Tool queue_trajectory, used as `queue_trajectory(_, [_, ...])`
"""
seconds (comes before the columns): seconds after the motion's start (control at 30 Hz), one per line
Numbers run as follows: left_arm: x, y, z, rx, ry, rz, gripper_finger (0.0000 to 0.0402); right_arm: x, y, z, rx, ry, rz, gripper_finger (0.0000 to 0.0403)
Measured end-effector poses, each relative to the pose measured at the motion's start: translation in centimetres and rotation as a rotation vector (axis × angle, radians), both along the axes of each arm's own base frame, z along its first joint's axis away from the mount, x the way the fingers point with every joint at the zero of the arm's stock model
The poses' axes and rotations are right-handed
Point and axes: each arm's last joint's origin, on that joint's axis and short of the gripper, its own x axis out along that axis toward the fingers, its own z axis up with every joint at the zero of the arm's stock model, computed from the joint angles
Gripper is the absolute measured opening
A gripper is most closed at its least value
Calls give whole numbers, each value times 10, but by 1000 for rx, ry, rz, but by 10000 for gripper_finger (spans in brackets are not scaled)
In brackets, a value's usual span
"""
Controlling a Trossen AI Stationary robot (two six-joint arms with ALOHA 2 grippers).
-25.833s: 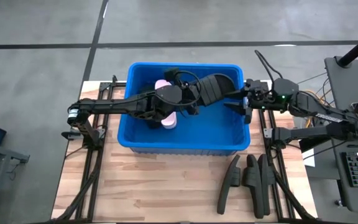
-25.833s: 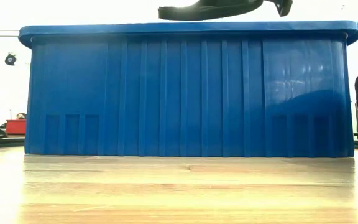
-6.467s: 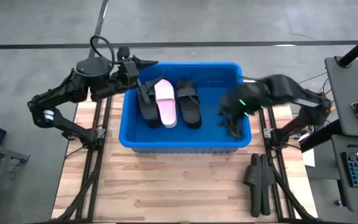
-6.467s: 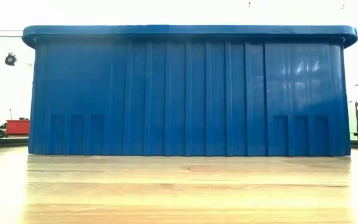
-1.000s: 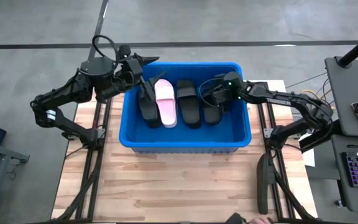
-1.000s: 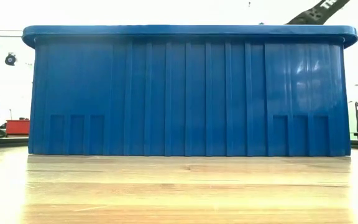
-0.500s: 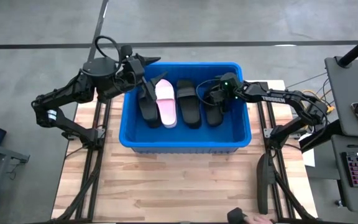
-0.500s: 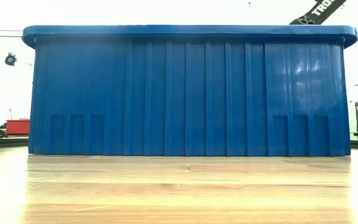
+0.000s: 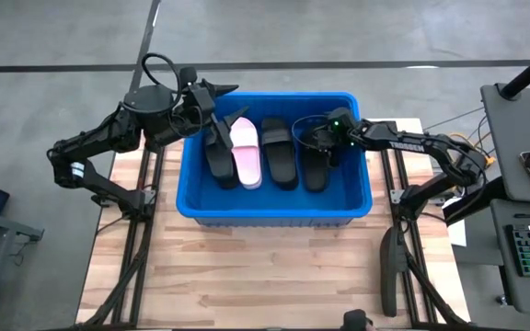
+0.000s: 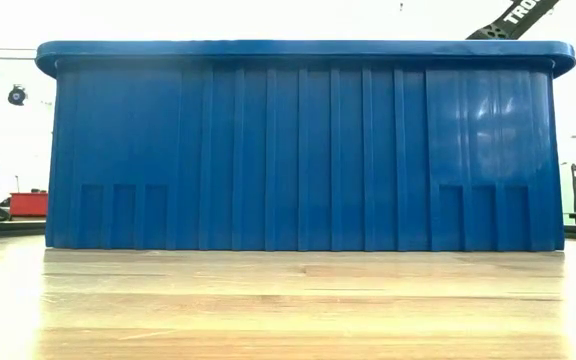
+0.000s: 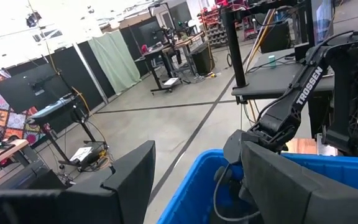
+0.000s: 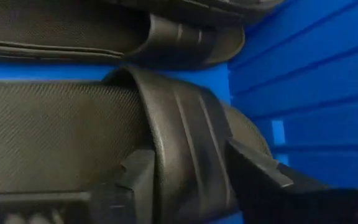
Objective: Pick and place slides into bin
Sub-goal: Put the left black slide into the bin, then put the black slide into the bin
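Observation:
The blue bin [image 9: 274, 207] [image 10: 298, 150] stands mid-table. On its floor lie several slides side by side: a black one [image 9: 217, 158], a pale pink one [image 9: 247, 152], a black one [image 9: 279, 154] and a black one [image 9: 316, 165] at the right. My right gripper [image 9: 318, 140] [image 12: 188, 155] reaches down into the bin, open, its fingers on either side of the rightmost slide's strap [image 12: 185, 143]. My left gripper [image 9: 217, 99] [image 11: 194, 186] hangs open with nothing in it, above the bin's far left corner. My right gripper comes slanting down from the bin's far right side, its open fingers [image 12: 135, 168] astride the strap near the slide's far end. I cannot tell whether they touch it. The slide lies flat on the bin floor.
Another black slide [image 9: 389, 276] lies on the wooden table near the right front, beside the right arm's stand. The end of a dark object shows at the near edge. The bin's right wall [image 12: 316, 93] stands close beside my right gripper.
My right gripper has rolled at the wrist, sunk far and opened, letting go of the rightmost black slide. That slide has settled flat on the bin floor beside the others.

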Motion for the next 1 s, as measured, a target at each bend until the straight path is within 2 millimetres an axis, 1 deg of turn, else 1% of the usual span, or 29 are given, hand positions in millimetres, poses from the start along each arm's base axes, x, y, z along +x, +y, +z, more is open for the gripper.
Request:
queue_trajectory(0.17, [0, 0, 0, 0, 2, 0, 223, -8, 7, 6, 59, 23, -21, 209])
queue_trajectory(0.27, [0, 0, 0, 0, 2, 0, 223, -12, 11, 14, 114, 72, -26, 219])
queue_trajectory(0.33, [0, 0, 0, 0, 2, 0, 223, -12, 11, 23, 150, 81, -56, 221])
queue_trajectory(0.47, [0, 0, 0, 0, 2, -1, 223, -7, 9, 57, 237, -16, -166, 221])
queue_trajectory(0.53, [0, 0, 0, 0, 2, -1, 223, -5, 10, 80, 306, -119, -175, 221])
queue_trajectory(0.6, [0, 0, 0, 0, 2, -1, 223, -6, 16, 109, 410, -227, -158, 219])
queue_trajectory(0.63, [0, 0, 0, 0, 2, -1, 223, -6, 21, 124, 481, -266, -150, 219])
queue_trajectory(0.7, [0, 0, 0, 0, 2, -1, 223, -9, 37, 151, 614, -288, -122, 220])
queue_trajectory(0.77, [0, 0, 0, 0, 2, -1, 223, -14, 59, 171, 709, -244, -98, 219])
queue_trajectory(0.9, [0, 0, 0, 0, 1, -1, 223, -26, 105, 199, 806, -147, -49, 219])
queue_trajectory(1.0, [0, 0, 0, 0, 2, -1, 223, -33, 139, 212, 890, -139, -35, 219])
